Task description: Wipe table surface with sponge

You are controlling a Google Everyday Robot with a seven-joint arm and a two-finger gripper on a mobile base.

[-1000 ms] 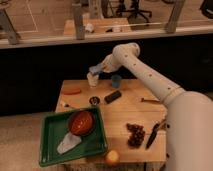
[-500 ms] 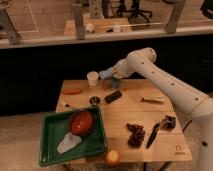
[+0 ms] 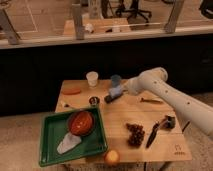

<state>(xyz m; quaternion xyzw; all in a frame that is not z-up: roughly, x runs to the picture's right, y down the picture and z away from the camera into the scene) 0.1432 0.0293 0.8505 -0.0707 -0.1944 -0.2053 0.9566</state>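
Observation:
The sponge (image 3: pixel 117 92), a small pale grey-blue block, sits in my gripper (image 3: pixel 118 91), which is shut on it at the end of the white arm reaching in from the right. Gripper and sponge hang low over the back middle of the light wooden table surface (image 3: pixel 120 117), just in front of the dark blue cup (image 3: pixel 116 80). A black bar (image 3: pixel 109 98) lies right beside the sponge at its lower left. Whether the sponge touches the wood I cannot tell.
A white cup (image 3: pixel 92 78) stands at the back left, an orange flat item (image 3: pixel 71 91) near the left edge. A green tray (image 3: pixel 52 131) with a red bowl (image 3: pixel 81 122) fills the front left. Grapes (image 3: pixel 135 134), a black-handled tool (image 3: pixel 154 133) and an orange (image 3: pixel 112 157) lie in front.
My gripper has carried the sponge from above the white cup rightward and down, to just in front of the blue cup. The arm has swung lower and more to the right.

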